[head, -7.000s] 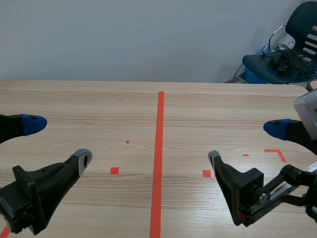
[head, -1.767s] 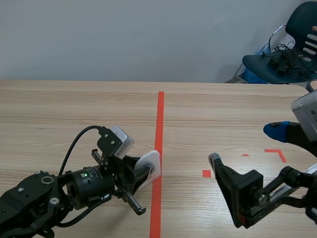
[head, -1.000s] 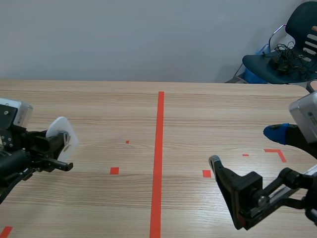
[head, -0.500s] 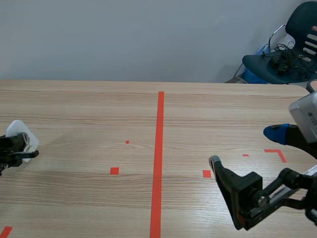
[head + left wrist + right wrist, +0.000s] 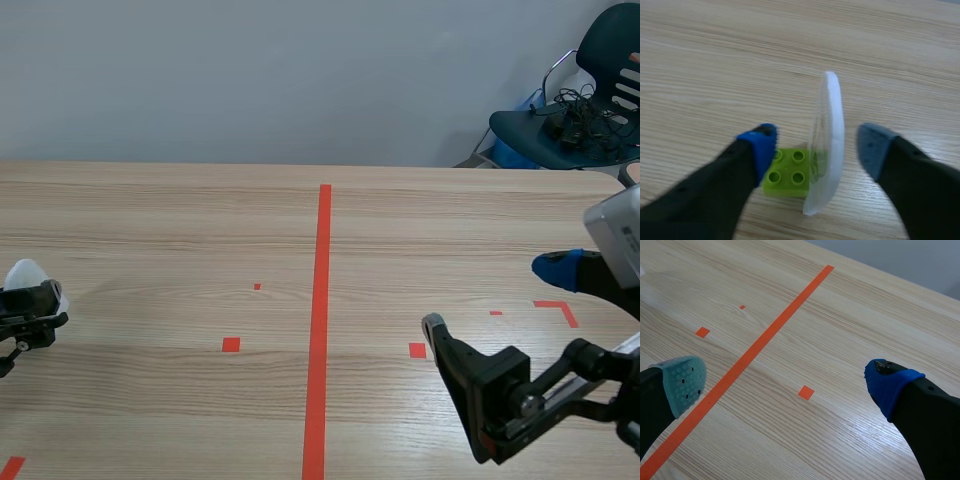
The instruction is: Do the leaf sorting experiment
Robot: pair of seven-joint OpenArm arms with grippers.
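Card (image 5: 827,145): opaque white, standing on its edge, seen rim-on. Its face cannot be made out; only a faint green tint shows on the glossy surface, which may be the brick reflected in it. No leaf is identifiable.

Brick (image 5: 789,175): lime-green, studded, lying flat on the table (image 5: 200,220), just beside the lower part of the card on the blue-pad side. Whether the two touch cannot be told.

Left gripper (image 5: 816,147): fingers about half open, with the card upright in the gap between them. The blue pad sits over the near corner of the brick and the grey pad stands off from the card on the other side. Neither pad visibly presses the card. In the scene view this gripper sits low at the far left table edge, with the white card showing above it.

Right gripper (image 5: 787,379): fingers wide apart, holding nothing, hovering over bare wood on the right half of the table. The orange-red centre line (image 5: 765,340) runs under its grey-green pad.

Surroundings: dark chair (image 5: 590,110) beyond the far right corner, with a tangle of cables (image 5: 570,115) on its seat.
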